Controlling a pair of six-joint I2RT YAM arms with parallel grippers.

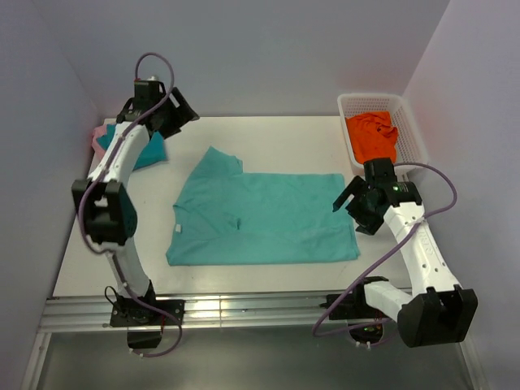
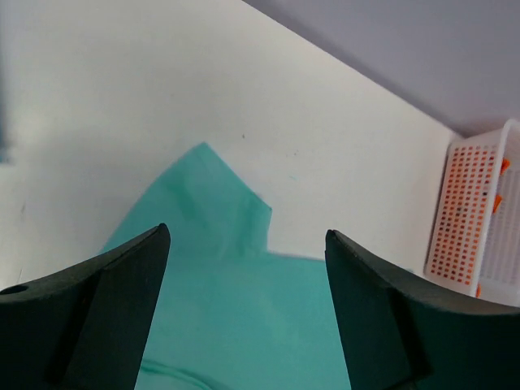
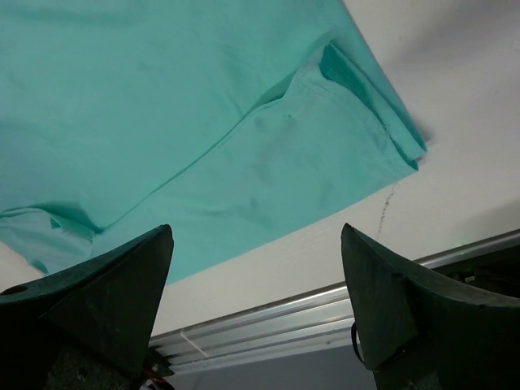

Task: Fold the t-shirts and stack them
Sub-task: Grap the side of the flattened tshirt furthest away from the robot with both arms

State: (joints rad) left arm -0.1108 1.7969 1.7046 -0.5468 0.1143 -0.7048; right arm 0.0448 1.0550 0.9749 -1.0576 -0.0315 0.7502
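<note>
The light mint-green t-shirt (image 1: 260,219) lies flat in the middle of the table, partly folded into a rectangle, with one sleeve sticking out at its back left. The darker teal t-shirt (image 1: 151,151) and a pink t-shirt (image 1: 99,131) lie at the back left, partly hidden by the left arm. My left gripper (image 1: 188,114) is open and empty, raised behind the sleeve; its view (image 2: 246,234) looks down on the mint-green t-shirt (image 2: 244,325). My right gripper (image 1: 341,200) is open and empty beside the shirt's right edge; in its view (image 3: 256,231) it is above the mint-green t-shirt's (image 3: 162,106) folded front right corner.
A white basket (image 1: 411,130) holding an orange cloth (image 1: 372,134) stands at the back right; the basket also shows in the left wrist view (image 2: 475,219). A metal rail (image 1: 244,310) runs along the table's front edge, and shows in the right wrist view (image 3: 284,325). Walls close in on the left, back and right.
</note>
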